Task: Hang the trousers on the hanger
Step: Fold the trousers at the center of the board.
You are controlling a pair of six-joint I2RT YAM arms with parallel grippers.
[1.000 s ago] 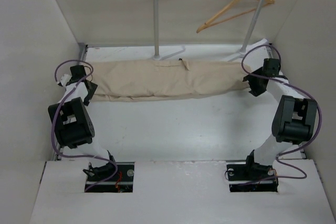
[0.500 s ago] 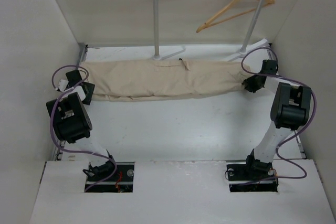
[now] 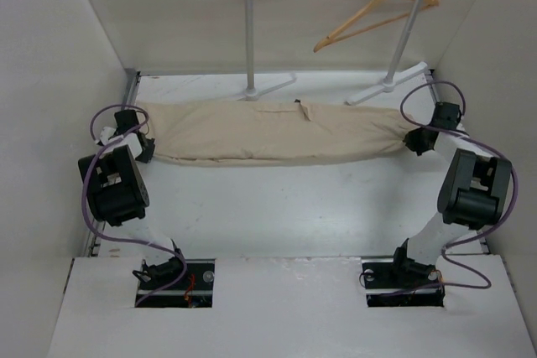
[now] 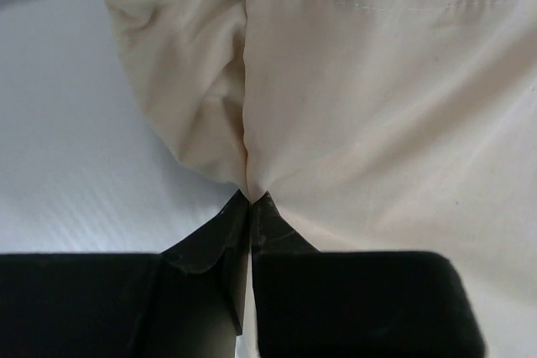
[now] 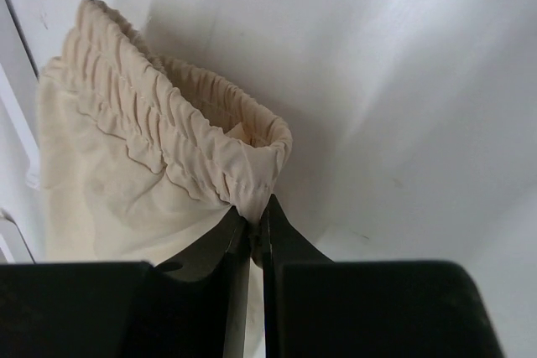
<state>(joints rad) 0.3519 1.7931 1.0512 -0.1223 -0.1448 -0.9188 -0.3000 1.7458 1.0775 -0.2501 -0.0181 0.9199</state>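
Two tools, both clamped on the trousers (image 3: 268, 132). The left tool (image 3: 139, 145) sits at the left end of the trousers, its fingers (image 4: 210, 245) pressed narrow together on a pinch of cloth right at a seam (image 4: 245, 81), with cloth bunching out to either side of the tips. The trousers lie flat on the tabletop (image 3: 277, 207), drawn out lengthwise between the two tools. A white clothes rail (image 3: 249, 31) stands just behind the trousers, its feet near their back edge. The wooden hanger (image 3: 375, 14) hangs tilted from the rail's bar, above and behind the right half of the trousers, well apart from them. The right tool (image 3: 417, 142) is at the right end of the trousers, closed narrow on the edge of the gathered waistband (image 5: 168, 136), which stands up in a loop off the tabletop.
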